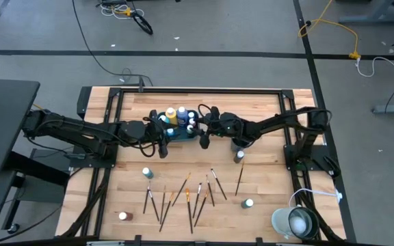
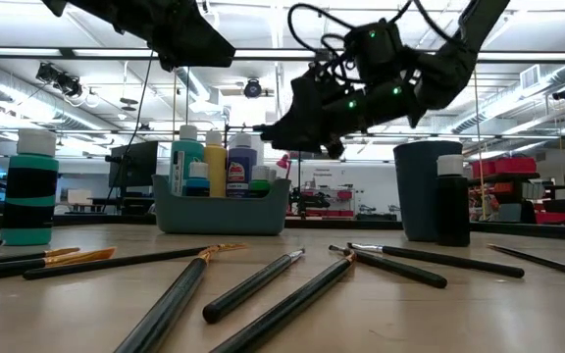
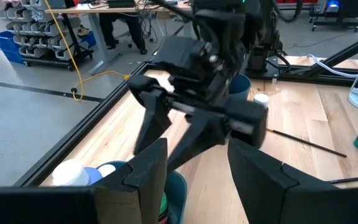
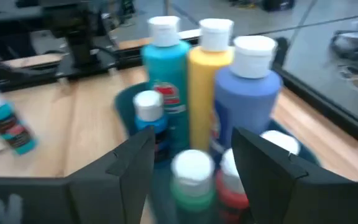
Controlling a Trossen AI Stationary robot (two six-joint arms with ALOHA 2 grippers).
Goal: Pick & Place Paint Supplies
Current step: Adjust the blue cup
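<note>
Several white-capped paint bottles [image 4: 201, 93] stand upright in the teal tray [image 1: 180, 134] at the table's middle. Single bottles stand on the wood: a teal one [image 1: 147, 173], a brown one [image 1: 123, 216], a dark one [image 1: 239, 156] and another [image 1: 248, 203]. Several thin brushes [image 1: 183, 195] lie flat toward the near edge. My left gripper [image 3: 197, 155] hovers open by the tray's left near corner [image 1: 163, 149]. My right gripper [image 4: 191, 140] hangs open above the tray's right end [image 1: 204, 141], with the bottles just ahead of its fingers. Neither holds anything.
A round cup [image 1: 294, 222] stands at the near right corner. In the low view the brushes [image 2: 253, 284] lie in the foreground, a teal bottle [image 2: 29, 186] stands at the left, and a dark bottle [image 2: 451, 201] and a cup [image 2: 422, 191] stand at the right. Black frame rails [image 1: 197, 91] border the table.
</note>
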